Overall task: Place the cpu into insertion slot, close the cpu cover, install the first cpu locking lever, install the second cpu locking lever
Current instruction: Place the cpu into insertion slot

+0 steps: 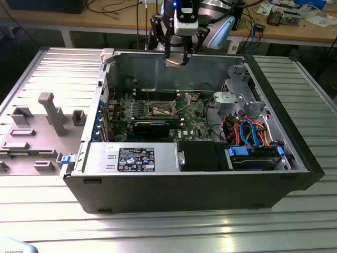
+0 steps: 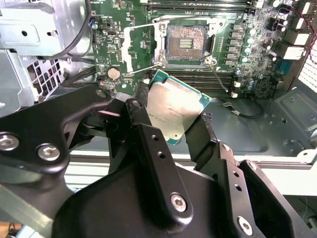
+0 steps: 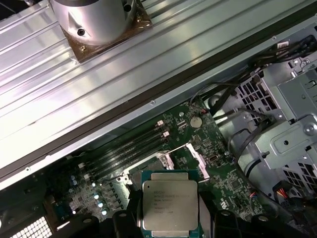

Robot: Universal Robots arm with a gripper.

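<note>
gripper [image 2: 174, 113]: clenched on the cpu [image 2: 173, 101]; black fingers [image 2: 146, 126] press on two opp. edges, seen in both wrist views.
cpu: dull grey metal face w/ green rim, held in the air, tilted in the second wrist view; clear of the board, not in the socket.
insertion slot [image 2: 185, 43]: on the board beyond the cpu; open, dark centre bare, silver rim round it.
cpu cover [image 2: 128, 47]: thin silver frame, swung back off the slot, at one side of it.
motherboard [image 2: 247, 74]: green; RAM slots [image 3: 126, 148] run btwn cpu and slot in the second wrist view; coin cell [image 2: 114, 73] near the cover.
PC case [image 1: 184, 190]: black, lying open side up; PSU [image 1: 131, 158] along the near wall, drive cage [image 1: 239, 97] toward the exterior view's right.
gripper in the exterior view: hangs over the case's far wall, well above the board.
tabletop [image 1: 158, 226]: ribbed metal, carries the case; grey fixture tray [image 1: 37, 132] beside the case on the exterior view's left.
</note>
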